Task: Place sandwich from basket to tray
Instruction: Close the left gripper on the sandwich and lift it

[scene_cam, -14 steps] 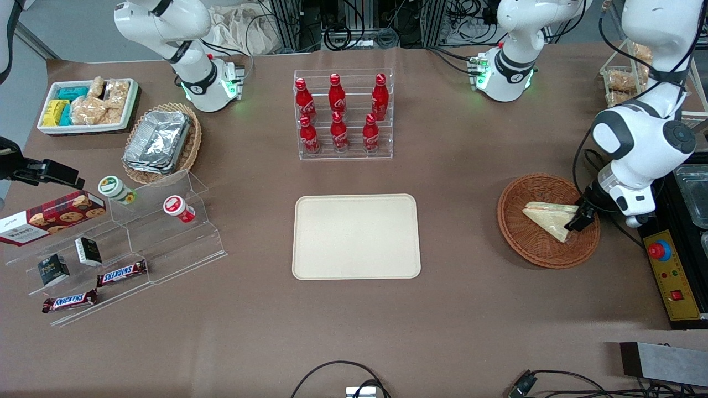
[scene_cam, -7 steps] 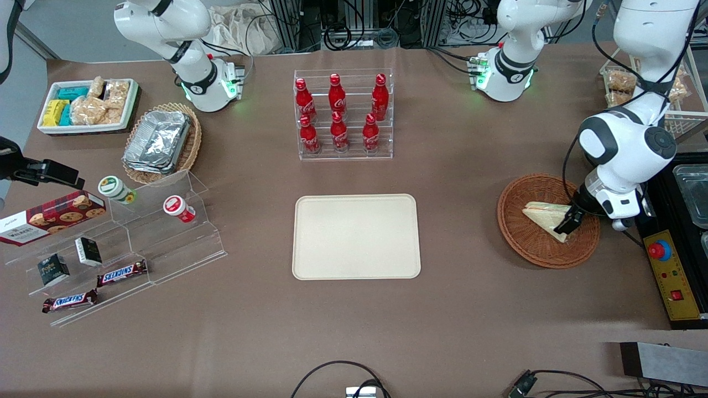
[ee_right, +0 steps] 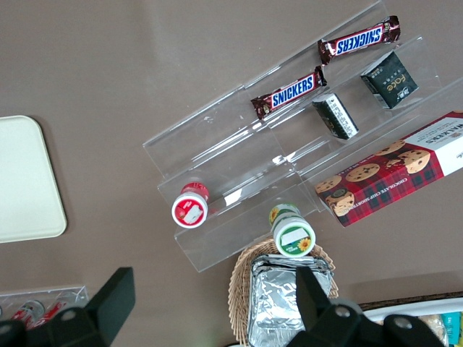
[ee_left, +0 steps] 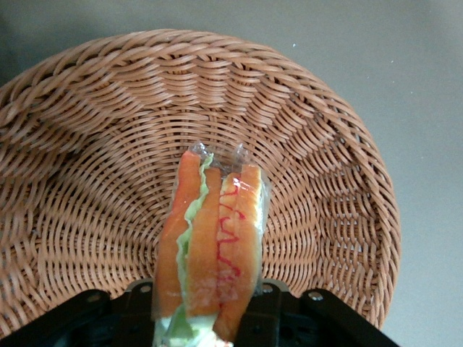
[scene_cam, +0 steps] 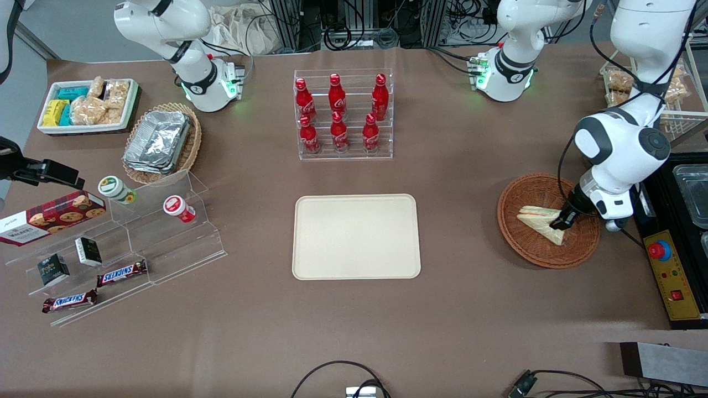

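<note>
— Gripper position?
— Down in round wicker basket, toward working arm's end of table. Fingers closed narrow across wide end of wrapped wedge sandwich, pinching both bread faces.
— Sandwich clear of basket?
— Cannot tell. Pointed end low over weave, possibly touching.
— Risks?
— Slick wrap, soft bread: probable slip or sag if swung fast. Low tip may snag basket rim en route to cream tray, well apart toward table centre.
</note>
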`<control>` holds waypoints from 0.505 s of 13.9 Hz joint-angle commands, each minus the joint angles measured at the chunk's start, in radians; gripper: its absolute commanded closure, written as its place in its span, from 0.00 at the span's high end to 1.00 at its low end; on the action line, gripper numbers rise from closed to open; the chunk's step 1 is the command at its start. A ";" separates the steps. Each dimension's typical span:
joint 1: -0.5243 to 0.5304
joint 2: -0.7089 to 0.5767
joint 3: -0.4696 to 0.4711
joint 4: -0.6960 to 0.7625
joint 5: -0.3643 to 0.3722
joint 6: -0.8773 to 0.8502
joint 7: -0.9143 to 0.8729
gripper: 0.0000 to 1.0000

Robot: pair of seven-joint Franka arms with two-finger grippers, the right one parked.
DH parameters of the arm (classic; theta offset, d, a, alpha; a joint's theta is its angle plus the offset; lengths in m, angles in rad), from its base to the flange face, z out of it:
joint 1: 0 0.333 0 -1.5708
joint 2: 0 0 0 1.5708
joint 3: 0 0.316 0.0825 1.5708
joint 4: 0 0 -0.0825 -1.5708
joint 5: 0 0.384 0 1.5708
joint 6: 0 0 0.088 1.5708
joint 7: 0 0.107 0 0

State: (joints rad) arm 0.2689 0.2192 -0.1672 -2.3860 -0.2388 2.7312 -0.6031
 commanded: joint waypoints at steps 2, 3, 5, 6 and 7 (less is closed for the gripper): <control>-0.002 -0.073 -0.006 -0.016 -0.010 -0.043 0.035 0.00; 0.000 -0.105 -0.005 -0.013 -0.001 -0.098 0.057 0.00; 0.001 -0.193 -0.003 -0.007 0.007 -0.207 0.118 0.00; 0.001 -0.234 -0.003 -0.005 0.027 -0.256 0.149 0.00; 0.000 -0.268 -0.006 -0.001 0.071 -0.307 0.172 0.00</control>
State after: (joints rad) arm 0.2689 0.0589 -0.1708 -2.3728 -0.2176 2.5187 -0.4760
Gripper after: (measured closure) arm 0.797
